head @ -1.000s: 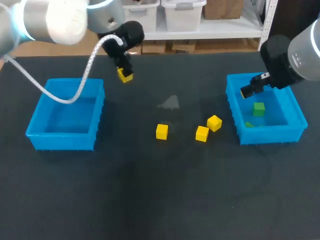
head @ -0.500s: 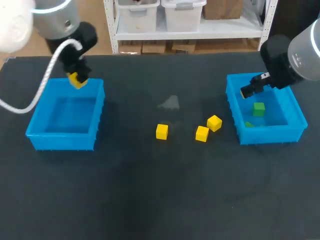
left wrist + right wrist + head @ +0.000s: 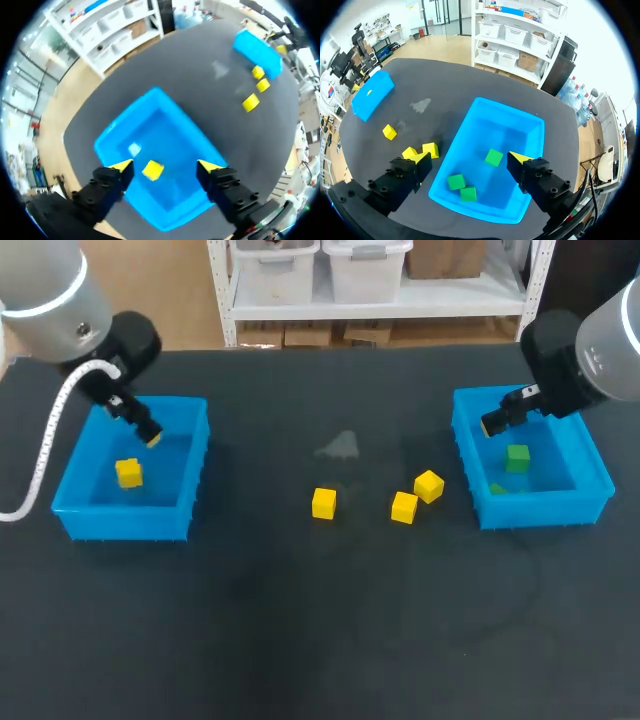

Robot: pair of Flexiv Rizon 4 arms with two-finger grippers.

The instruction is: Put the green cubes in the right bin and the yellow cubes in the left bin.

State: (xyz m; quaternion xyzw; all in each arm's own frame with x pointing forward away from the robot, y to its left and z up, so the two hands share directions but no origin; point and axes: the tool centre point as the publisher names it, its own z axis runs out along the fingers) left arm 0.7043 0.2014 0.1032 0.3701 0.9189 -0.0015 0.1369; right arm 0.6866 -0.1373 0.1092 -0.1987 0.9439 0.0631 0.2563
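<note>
My left gripper (image 3: 148, 435) hangs open above the left blue bin (image 3: 125, 525). A yellow cube (image 3: 128, 473) is inside that bin, free of the fingers; in the left wrist view this cube (image 3: 152, 170) shows below and between the spread tips of the gripper (image 3: 165, 165). Three more yellow cubes (image 3: 323, 503) (image 3: 404, 507) (image 3: 429, 486) lie on the table between the bins. My right gripper (image 3: 470, 158) is open and empty over the right blue bin (image 3: 520, 125), which holds three green cubes (image 3: 493, 157) (image 3: 456, 181) (image 3: 468, 193).
A pale smudge (image 3: 340, 446) marks the dark tabletop behind the loose yellow cubes. A white cable (image 3: 45, 450) loops from my left arm past the left bin's outer side.
My left arm carried a yellow cube from the table's far middle over to the left bin, then opened; the cube is now in the bin. The right arm has not moved.
</note>
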